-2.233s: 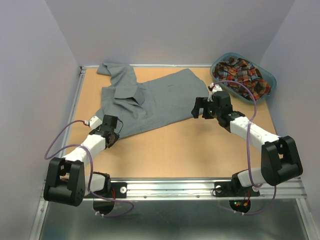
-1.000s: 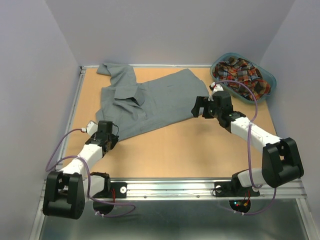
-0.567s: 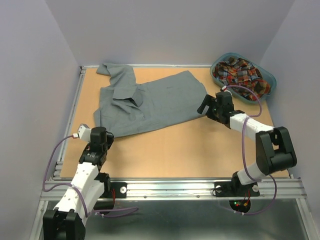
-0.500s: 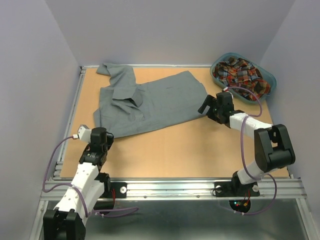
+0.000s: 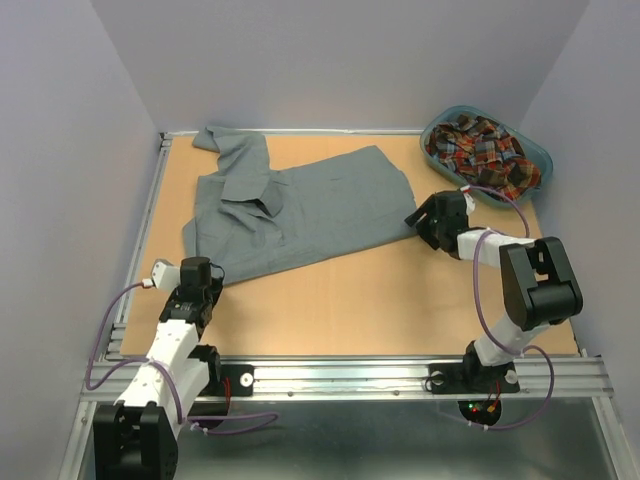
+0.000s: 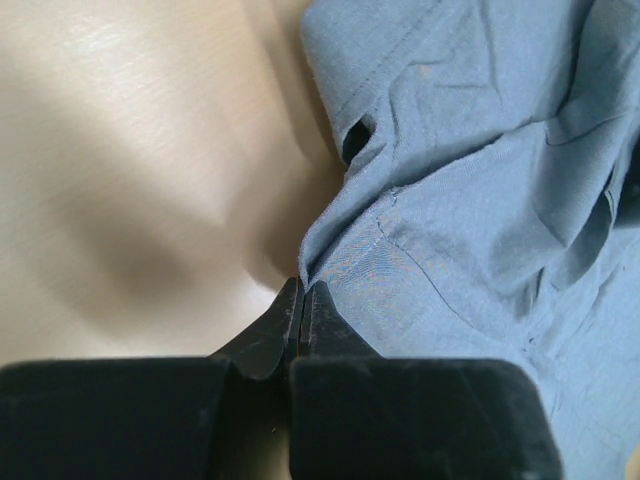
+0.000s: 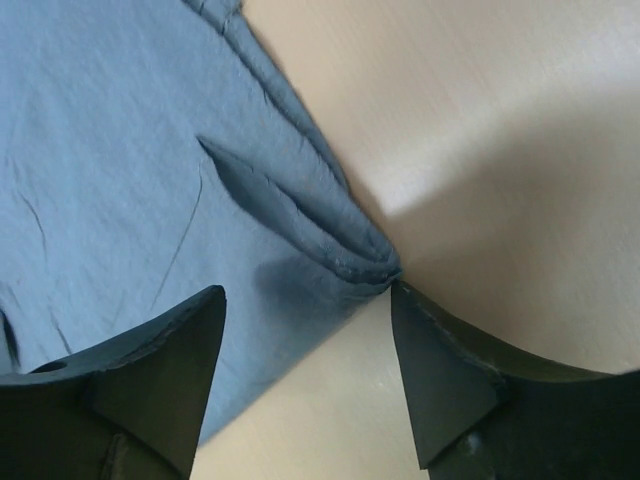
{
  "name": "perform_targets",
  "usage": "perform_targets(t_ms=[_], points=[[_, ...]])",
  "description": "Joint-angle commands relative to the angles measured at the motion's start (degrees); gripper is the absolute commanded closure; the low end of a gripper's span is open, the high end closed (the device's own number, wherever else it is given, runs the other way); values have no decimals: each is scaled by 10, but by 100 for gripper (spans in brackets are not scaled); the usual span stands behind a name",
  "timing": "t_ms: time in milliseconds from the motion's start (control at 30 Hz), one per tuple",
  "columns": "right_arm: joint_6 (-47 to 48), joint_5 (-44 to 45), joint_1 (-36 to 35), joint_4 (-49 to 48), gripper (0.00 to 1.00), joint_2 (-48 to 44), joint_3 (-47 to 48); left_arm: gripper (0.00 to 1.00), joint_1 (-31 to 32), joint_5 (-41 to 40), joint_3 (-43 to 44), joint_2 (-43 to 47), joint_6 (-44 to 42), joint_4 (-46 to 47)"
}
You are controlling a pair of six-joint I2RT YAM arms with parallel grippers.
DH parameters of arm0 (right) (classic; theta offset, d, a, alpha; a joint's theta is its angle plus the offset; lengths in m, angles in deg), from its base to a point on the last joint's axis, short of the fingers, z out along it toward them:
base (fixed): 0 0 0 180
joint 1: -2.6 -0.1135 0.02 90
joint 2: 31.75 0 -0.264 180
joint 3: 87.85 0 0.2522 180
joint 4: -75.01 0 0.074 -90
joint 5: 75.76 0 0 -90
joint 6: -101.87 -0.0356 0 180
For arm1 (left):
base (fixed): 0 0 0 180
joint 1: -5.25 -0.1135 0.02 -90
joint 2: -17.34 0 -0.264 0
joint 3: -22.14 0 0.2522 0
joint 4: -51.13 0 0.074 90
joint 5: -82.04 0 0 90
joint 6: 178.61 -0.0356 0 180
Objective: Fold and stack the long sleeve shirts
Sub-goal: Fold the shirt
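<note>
One long sleeve shirt, plain grey (image 5: 310, 205), lies spread over the back half of the table. My left gripper (image 5: 208, 282) is at its near-left corner. In the left wrist view its jaws (image 6: 303, 288) are shut, pinching the edge of the grey cloth (image 6: 470, 200). My right gripper (image 5: 420, 225) is at the shirt's right corner. In the right wrist view it (image 7: 307, 290) is open, and the bunched corner of the grey cloth (image 7: 120, 150) touches the right fingertip (image 7: 400, 292). The plaid long sleeve shirt (image 5: 480, 150) lies crumpled in the basket.
The teal oval basket (image 5: 546, 160) stands at the back right corner. Bare wooden table (image 5: 350, 300) runs between the shirt and the arm bases. Grey walls close in the left, right and back sides.
My left gripper has closed its jaws on the shirt's corner. My right gripper slid to the shirt's right corner and its jaws narrowed.
</note>
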Motion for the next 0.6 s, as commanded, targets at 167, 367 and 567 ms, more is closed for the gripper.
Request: perform_targets(t_ms=[167, 367, 567], points=[[-44, 49, 6, -53, 35, 46, -52, 100, -25, 1, 13, -26, 8, -7], [-6, 103, 9, -44, 35, -26, -98, 99, -54, -26, 50, -25, -10, -39], [94, 20, 7, -35, 26, -116, -83, 68, -55, -36, 102, -14, -61, -63]])
